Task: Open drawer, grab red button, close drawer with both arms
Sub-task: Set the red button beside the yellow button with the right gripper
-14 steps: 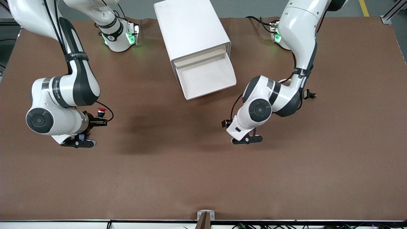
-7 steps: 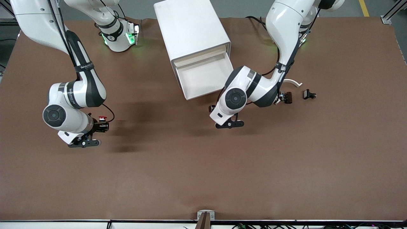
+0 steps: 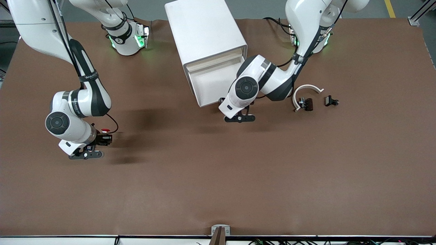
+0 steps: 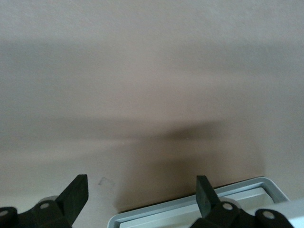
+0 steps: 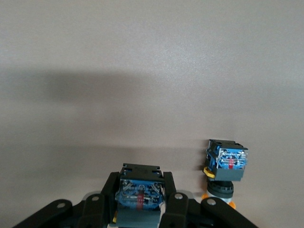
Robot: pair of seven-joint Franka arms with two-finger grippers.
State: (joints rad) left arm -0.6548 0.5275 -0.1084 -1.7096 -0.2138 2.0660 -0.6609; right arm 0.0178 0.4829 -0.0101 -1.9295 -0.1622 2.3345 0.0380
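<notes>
The right arm (image 3: 87, 95) carries a black band with pale lettering across it, too small to read. Nothing else in the scene bears legible writing.

The button (image 5: 139, 194) has a red cap, which peeks out beside the arm's wrist in the front view (image 3: 105, 130). Its black body ends in a blue block with metal contacts and a red stripe. The right claw (image 3: 87, 154) is clamped on that body, one black finger on each side, and hangs over the brown surface (image 3: 218, 190) toward the right arm's end. A second button (image 5: 225, 166), with the same blue block and an orange-yellow rim, shows in the right wrist view close beside the held one.

The white cabinet (image 3: 204, 34) stands between the two arm bases. Its drawer (image 3: 218, 81), white with a cream edge, is pulled out toward the front camera. The left claw (image 3: 239, 118) is over the surface at the drawer's front corner, its fingers (image 4: 76, 194) spread wide apart with nothing between them.

A white curved piece (image 3: 305, 90) and two small black clips (image 3: 306, 103) lie toward the left arm's end.
</notes>
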